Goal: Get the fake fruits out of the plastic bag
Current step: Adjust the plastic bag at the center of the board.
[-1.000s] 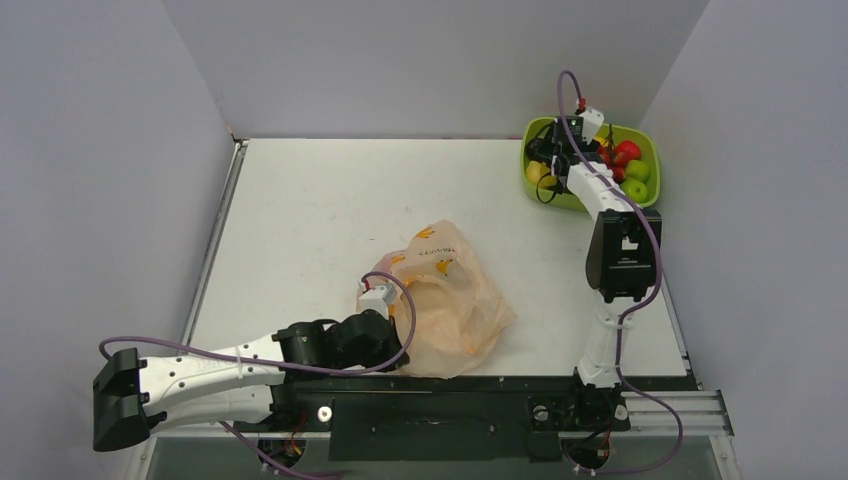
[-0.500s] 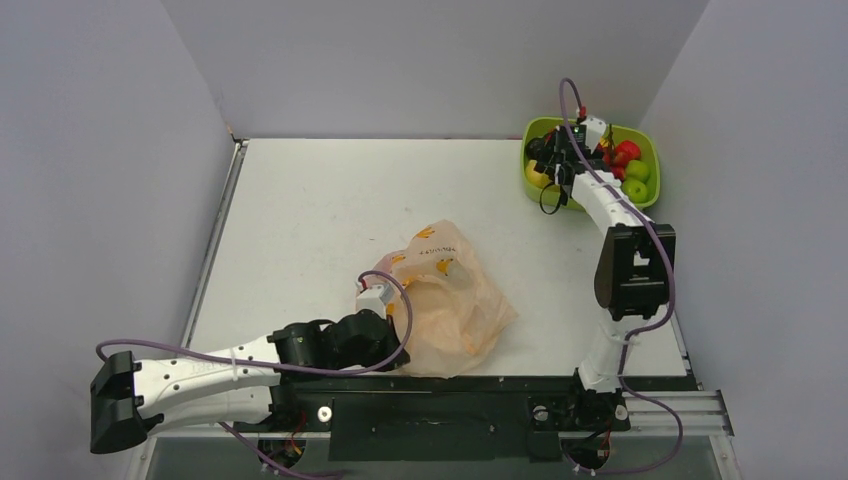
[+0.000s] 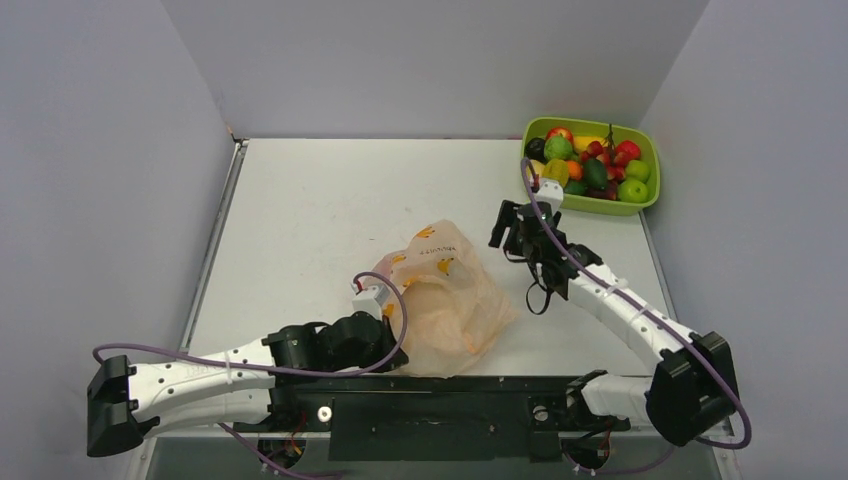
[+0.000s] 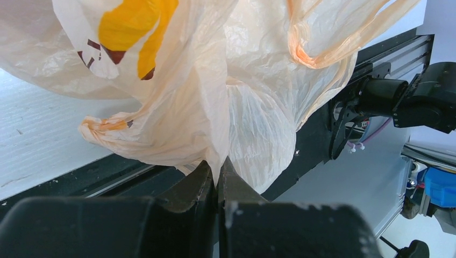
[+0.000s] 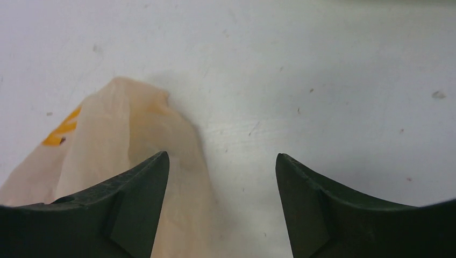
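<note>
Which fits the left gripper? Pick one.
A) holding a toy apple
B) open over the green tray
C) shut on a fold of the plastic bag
C: the left wrist view shows the left gripper pinched shut on a fold of the plastic bag.

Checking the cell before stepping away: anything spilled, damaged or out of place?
Nothing stands out: the fake fruits sit inside the green tray, none loose on the table; the plastic bag lies crumpled, pinched by the left gripper.
</note>
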`<state>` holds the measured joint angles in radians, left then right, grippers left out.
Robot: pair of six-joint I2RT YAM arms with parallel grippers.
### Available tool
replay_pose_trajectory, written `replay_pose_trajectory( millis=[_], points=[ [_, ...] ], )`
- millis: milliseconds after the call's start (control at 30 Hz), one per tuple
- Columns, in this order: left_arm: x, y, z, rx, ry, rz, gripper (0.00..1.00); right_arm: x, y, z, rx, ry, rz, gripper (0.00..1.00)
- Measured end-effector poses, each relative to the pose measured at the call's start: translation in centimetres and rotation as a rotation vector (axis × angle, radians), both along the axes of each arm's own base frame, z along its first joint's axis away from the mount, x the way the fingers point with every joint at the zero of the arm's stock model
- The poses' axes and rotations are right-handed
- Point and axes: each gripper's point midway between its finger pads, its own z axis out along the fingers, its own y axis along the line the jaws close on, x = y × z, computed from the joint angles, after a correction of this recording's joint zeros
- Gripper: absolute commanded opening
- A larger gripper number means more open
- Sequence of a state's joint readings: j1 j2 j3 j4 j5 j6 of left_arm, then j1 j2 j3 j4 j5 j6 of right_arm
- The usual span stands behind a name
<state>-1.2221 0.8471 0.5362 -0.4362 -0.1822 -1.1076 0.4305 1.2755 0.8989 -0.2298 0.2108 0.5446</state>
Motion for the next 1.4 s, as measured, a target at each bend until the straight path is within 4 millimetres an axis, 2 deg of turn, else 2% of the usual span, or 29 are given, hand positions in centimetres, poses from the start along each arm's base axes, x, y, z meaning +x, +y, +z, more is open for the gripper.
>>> replay_pose_trajectory(
  millis=[100, 267, 467, 567, 667, 767, 900, 967, 1033, 1233, 1333, 1400],
  points=[
    [0.0, 0.1, -0.3, 0.005, 0.001, -0.001, 0.0, -3.5, 2.0, -0.5, 0.003, 0.013, 0.087, 0.62],
    [0.1, -0.2, -0.6, 0.011, -0.001, -0.003, 0.0, -8.7, 4.4, 0.5, 0.082, -0.015, 0.221, 0.61],
    [0.2, -0.2, -1.4, 0.037, 0.006, 0.002, 0.0, -13.5, 6.3, 4.0, 0.194, -0.099, 0.363, 0.6],
    [0.3, -0.1, -1.5, 0.045, 0.007, 0.007, 0.0, -16.4, 8.5, 5.5, 0.242, -0.137, 0.494, 0.59],
    [0.4, 0.3, -1.8, 0.065, 0.009, 0.014, 0.0, -19.0, 10.8, 5.7, 0.262, -0.145, 0.62, 0.54],
    [0.4, 0.8, -1.8, 0.092, 0.011, 0.023, 0.0, -20.8, 13.2, 4.3, 0.243, -0.115, 0.707, 0.48],
    [0.7, 0.9, -0.6, 0.099, 0.001, 0.031, 0.0, -21.3, 16.0, 0.0, 0.151, -0.053, 0.738, 0.37],
    [0.8, 0.8, 0.5, 0.093, -0.008, 0.031, 0.0, -21.0, 16.4, -2.5, 0.091, -0.019, 0.723, 0.34],
    [1.0, 0.5, 2.0, 0.077, -0.021, 0.029, 0.0, -20.4, 16.4, -4.0, 0.049, -0.003, 0.69, 0.34],
    [2.0, -0.2, 5.4, 0.054, -0.061, 0.017, 0.0, -17.8, 16.9, -5.0, 0.073, -0.009, 0.594, 0.34],
    [3.6, -1.4, 7.6, 0.044, -0.082, 0.014, 0.0, -16.2, 16.6, -5.1, 0.115, 0.003, 0.537, 0.34],
    [5.4, -2.9, 9.7, 0.027, -0.102, 0.004, 0.0, -15.2, 16.4, -5.1, 0.157, 0.006, 0.5, 0.34]
  ],
)
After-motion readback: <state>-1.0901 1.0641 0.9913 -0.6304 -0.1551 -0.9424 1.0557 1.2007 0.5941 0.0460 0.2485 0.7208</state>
